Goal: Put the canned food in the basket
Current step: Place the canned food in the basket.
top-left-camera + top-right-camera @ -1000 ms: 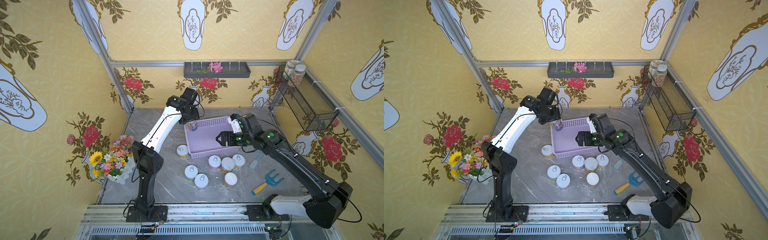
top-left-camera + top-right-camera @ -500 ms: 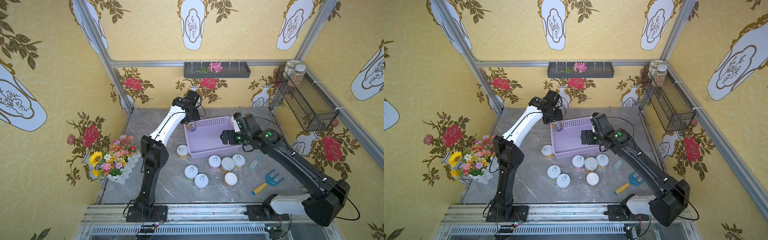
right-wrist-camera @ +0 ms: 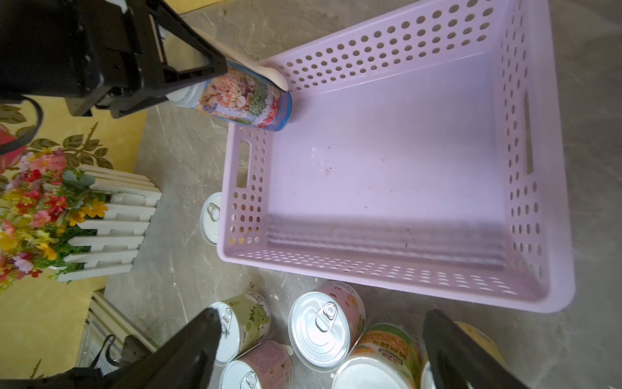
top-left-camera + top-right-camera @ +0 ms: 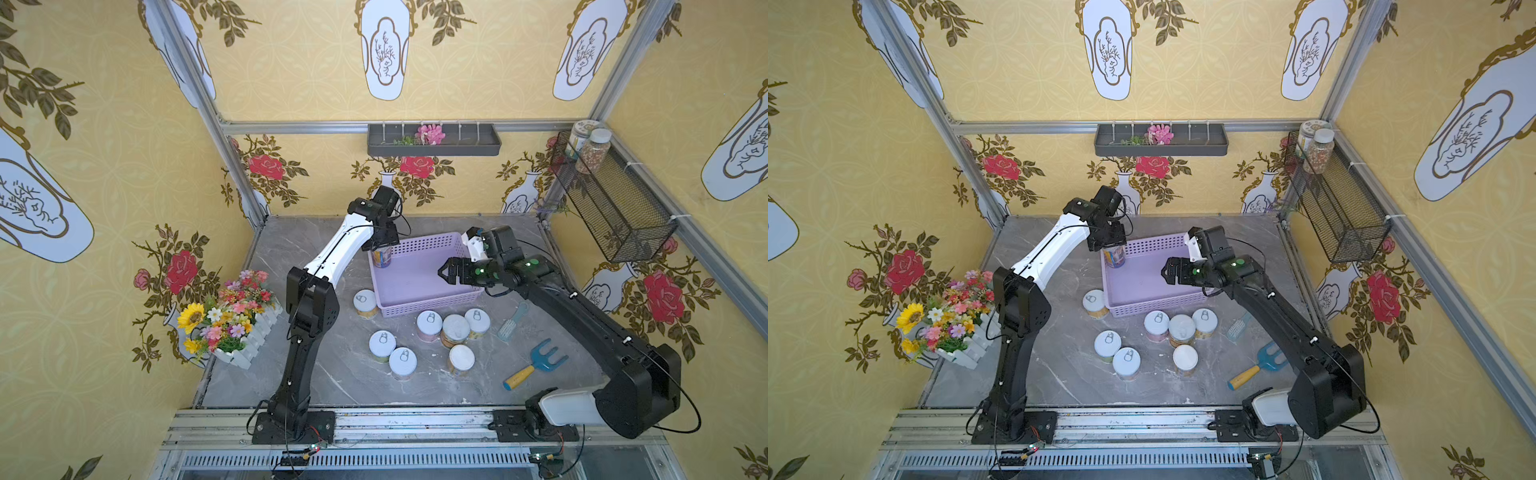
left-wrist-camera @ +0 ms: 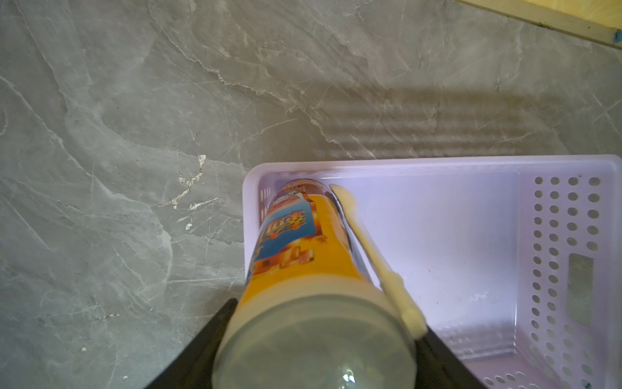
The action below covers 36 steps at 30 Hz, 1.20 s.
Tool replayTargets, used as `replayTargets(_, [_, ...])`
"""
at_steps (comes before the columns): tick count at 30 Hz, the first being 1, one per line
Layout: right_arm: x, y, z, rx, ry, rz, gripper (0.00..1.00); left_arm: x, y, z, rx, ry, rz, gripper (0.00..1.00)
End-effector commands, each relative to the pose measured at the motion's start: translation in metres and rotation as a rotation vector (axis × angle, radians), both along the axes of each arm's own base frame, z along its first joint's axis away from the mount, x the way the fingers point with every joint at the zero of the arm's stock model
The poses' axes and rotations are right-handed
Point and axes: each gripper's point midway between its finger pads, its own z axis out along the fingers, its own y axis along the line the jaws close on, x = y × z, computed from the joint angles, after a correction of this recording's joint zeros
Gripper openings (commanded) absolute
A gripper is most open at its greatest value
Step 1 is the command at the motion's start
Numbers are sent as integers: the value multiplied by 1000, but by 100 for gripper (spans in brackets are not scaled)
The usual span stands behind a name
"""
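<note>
Overhead view of a two-armed robot at a grey marble desk [image 4: 291, 257]. The left pincer [image 4: 381, 248] is clamped on a tall blue-and-yellow can [image 4: 382, 259], which hangs straight below it, tucked into a corner of the lavender basket [image 4: 432, 302]. The can's foot is at or just above the basket floor; which one cannot be told.

The right pincer [image 4: 445, 275] is spread wide and empty, hovering over the same basket, well apart from the left pincer. Nothing else is in the basket but a pale, stick-like thing alongside the can.

Seven short cans stand on the desk outside it. One [image 4: 365, 302] is just beside the basket wall, below the left pincer and toward that arm's base. Three [image 4: 429, 324] [image 4: 455, 328] [image 4: 477, 321] are bunched below the right pincer on its base side, touching or nearly so. Three more [image 4: 382, 344] [image 4: 402, 361] [image 4: 461, 358] are farther back toward the robot.

Likely risks:

- **Toppling:** the held can is tall and narrow. Let go while lifted or leaning, it may fall over.
- **Shoving the basket:** the corner leaves the left fingers little room. As they open, they could push the wall, slide the light basket and bump the can beside it.
- **Scattering cans:** the bunched cans leave little gap for the right fingers. A descent there could knock the neighbours.
- **Arms meeting:** both arms are over one basket, so they could meet if the right one moves inward.
</note>
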Motion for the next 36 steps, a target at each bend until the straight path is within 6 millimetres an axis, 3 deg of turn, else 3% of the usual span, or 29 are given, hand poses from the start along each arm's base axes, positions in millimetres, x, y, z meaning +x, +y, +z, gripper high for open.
replayTargets(1, [5,11,10,49,-45,51,97,15,-3,0,-9,-51,6,56])
replayTargets(11, [1,11,3,59,-27,50,97,19,7,-14,30,-39,23,57])
replayTargets(25, [-13,5,-4,50,5,27,97,22,4,-41,28,0,22,61])
replayTargets(27, [-14,4,-4,48,6,28,97,22,3,-44,25,3,21,65])
replayTargets(33, [-16,4,-6,45,10,28,97,22,0,-45,4,6,18,93])
replayTargets(34, [-17,4,-7,45,11,28,97,29,14,-44,1,4,47,95])
replayTargets(36, [-18,4,-8,45,14,30,97,31,14,-43,-8,-1,48,99])
